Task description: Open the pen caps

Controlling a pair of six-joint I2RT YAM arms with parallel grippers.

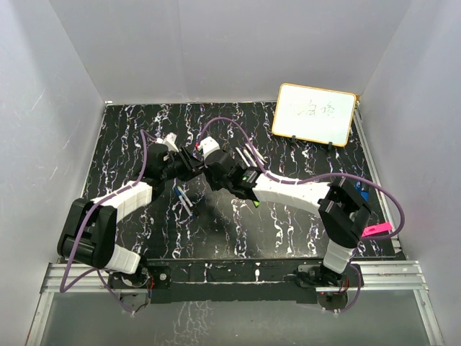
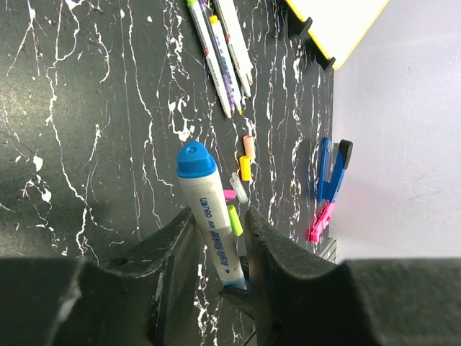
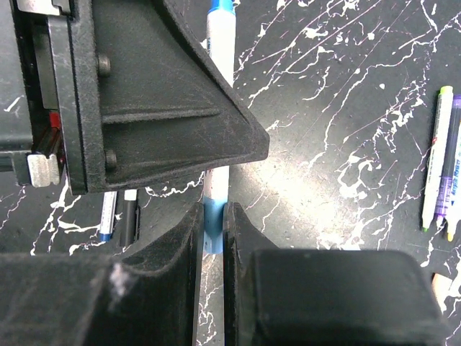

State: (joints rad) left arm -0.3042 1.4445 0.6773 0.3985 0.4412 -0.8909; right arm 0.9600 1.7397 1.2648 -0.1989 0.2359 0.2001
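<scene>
A white-barrelled pen [image 2: 207,220] with a blue tail end [image 2: 195,160] is held between both grippers above the table. My left gripper [image 2: 216,223] is closing on its barrel. My right gripper [image 3: 213,216] is shut on the blue pen cap [image 3: 214,225] at the pen's other end; the cap sits on the pen. In the top view the grippers meet at mid-table, left [image 1: 189,164] and right [image 1: 216,173]. Several uncapped pens [image 2: 220,58] lie together. Loose pen caps lie near them: orange [image 2: 248,146], yellow [image 2: 245,168], pink [image 2: 229,194], green [image 2: 235,220].
A whiteboard [image 1: 313,114] stands at the back right. A blue chunky object [image 2: 331,169] and a pink clip [image 2: 320,222] lie by the right wall. Two more pens [image 1: 184,200] lie left of centre, below the left gripper. Pens [image 3: 439,169] lie at the right.
</scene>
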